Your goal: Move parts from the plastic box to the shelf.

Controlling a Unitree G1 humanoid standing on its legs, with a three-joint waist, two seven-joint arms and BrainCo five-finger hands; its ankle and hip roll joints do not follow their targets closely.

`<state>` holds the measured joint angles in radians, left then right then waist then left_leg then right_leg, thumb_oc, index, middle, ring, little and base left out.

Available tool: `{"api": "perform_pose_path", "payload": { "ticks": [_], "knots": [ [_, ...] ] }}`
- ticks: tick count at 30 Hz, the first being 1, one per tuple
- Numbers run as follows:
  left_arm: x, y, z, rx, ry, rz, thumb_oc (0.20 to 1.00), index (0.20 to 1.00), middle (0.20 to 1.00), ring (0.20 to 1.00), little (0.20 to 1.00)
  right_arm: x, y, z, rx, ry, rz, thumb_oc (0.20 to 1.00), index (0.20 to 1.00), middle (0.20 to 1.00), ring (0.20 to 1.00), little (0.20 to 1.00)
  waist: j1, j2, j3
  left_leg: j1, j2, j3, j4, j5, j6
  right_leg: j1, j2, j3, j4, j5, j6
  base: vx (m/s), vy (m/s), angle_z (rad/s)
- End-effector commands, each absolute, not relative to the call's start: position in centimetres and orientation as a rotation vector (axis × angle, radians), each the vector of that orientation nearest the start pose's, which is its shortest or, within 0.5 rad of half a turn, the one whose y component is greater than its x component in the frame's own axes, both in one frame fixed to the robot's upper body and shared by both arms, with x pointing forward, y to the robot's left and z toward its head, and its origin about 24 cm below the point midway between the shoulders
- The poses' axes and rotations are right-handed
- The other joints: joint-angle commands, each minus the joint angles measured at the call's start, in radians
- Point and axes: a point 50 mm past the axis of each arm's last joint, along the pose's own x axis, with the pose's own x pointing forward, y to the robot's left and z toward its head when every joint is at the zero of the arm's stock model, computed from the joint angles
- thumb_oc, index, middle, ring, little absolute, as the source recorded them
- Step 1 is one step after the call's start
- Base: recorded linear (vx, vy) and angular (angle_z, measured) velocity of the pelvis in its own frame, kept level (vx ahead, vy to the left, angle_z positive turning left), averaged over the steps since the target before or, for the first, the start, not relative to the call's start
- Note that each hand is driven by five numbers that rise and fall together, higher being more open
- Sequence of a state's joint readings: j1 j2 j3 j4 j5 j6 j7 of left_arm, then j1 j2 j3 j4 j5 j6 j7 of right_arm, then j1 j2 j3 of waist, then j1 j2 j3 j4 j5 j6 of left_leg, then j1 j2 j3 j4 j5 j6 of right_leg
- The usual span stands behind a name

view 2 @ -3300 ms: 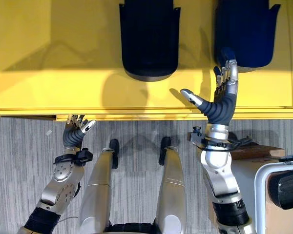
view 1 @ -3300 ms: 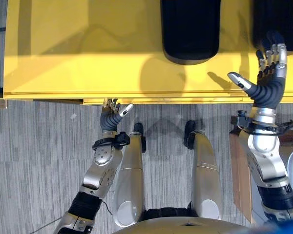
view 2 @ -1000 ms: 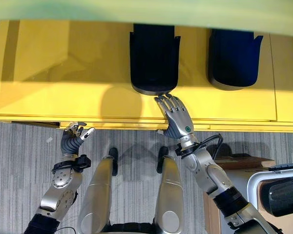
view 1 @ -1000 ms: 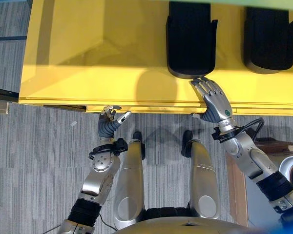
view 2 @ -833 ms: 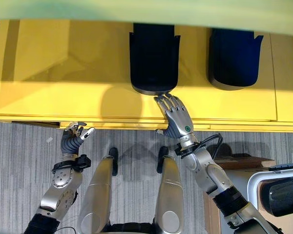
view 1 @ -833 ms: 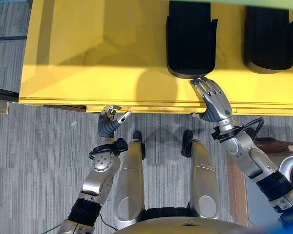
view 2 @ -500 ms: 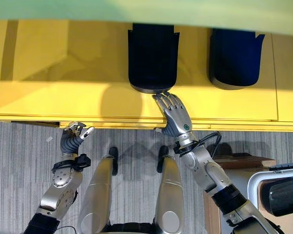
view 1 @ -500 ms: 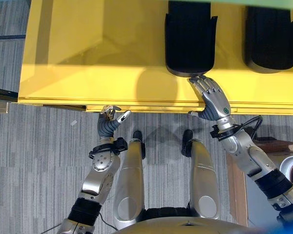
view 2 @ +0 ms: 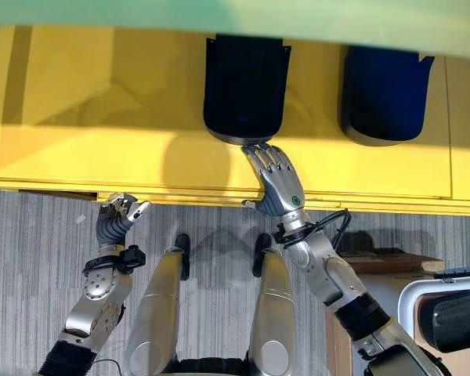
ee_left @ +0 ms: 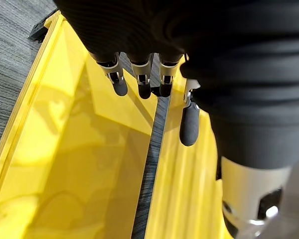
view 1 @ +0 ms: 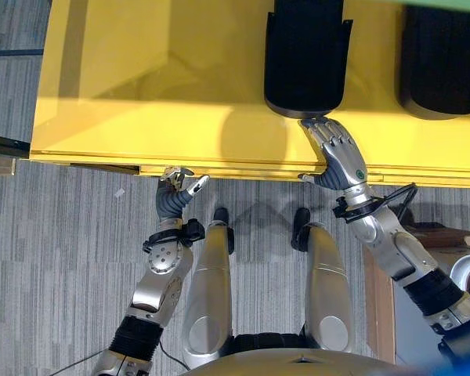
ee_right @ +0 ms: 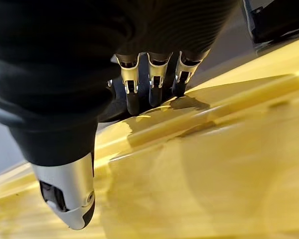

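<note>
Where grey striped carpet (view 1: 55,258) meets the yellow shelf (view 1: 141,117), two dark parts (view 1: 307,55) (view 1: 442,63) lie far on it. Your right hand (view 1: 337,157), fingers straight, has pushed the left part farther back. Your left hand (view 1: 172,196) stays relaxed at the near edge.

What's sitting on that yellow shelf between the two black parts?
Nothing: bare yellow shelf lies between the left black part and the right black part, as the right eye view shows. The right hand lies nearer, fingertips at the left one's edge.
</note>
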<state>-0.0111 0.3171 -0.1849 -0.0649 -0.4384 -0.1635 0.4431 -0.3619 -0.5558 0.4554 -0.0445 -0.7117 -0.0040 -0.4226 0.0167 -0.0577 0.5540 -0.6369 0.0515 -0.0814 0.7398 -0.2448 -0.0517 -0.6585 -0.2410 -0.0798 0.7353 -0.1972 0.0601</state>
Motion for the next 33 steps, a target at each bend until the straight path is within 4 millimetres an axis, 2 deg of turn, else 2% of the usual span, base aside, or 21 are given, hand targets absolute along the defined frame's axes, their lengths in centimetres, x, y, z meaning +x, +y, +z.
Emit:
{"api": "perform_pose_path", "payload": {
  "ticks": [1, 22, 33],
  "knots": [
    [24.8, 18.5, 10.0, -0.169, -0.319, 0.247, 1.0, 1.0, 1.0, 1.0, 1.0, 28.9, -11.8, 15.2, -1.135, -0.808, -0.037, 1.0, 1.0, 1.0, 1.0, 1.0, 0.016, 0.004, -0.034, -0.035, -0.011, -0.039, -0.016, 0.019, 0.02, 0.064, -0.031, -0.008, 0.033, -0.078, 0.007, 0.02, -0.003, 0.05],
    [24.6, 18.7, 9.8, -0.17, -0.308, 0.249, 1.0, 1.0, 1.0, 1.0, 1.0, 29.0, -13.0, 16.5, -1.108, -0.828, -0.148, 1.0, 1.0, 1.0, 1.0, 1.0, 0.015, 0.01, -0.034, -0.049, -0.013, -0.043, -0.011, 0.021, 0.02, 0.043, -0.032, -0.007, 0.049, -0.081, 0.004, 0.0, 0.0, 0.0],
    [24.4, 18.9, 9.8, -0.169, -0.309, 0.257, 1.0, 1.0, 1.0, 1.0, 1.0, 29.2, -14.8, 16.9, -1.086, -0.797, -0.259, 1.0, 1.0, 1.0, 1.0, 1.0, 0.011, 0.013, -0.034, -0.054, -0.013, -0.045, -0.008, 0.024, 0.019, 0.034, -0.027, -0.001, 0.051, -0.08, 0.003, 0.0, 0.0, 0.0]
  ]
}}
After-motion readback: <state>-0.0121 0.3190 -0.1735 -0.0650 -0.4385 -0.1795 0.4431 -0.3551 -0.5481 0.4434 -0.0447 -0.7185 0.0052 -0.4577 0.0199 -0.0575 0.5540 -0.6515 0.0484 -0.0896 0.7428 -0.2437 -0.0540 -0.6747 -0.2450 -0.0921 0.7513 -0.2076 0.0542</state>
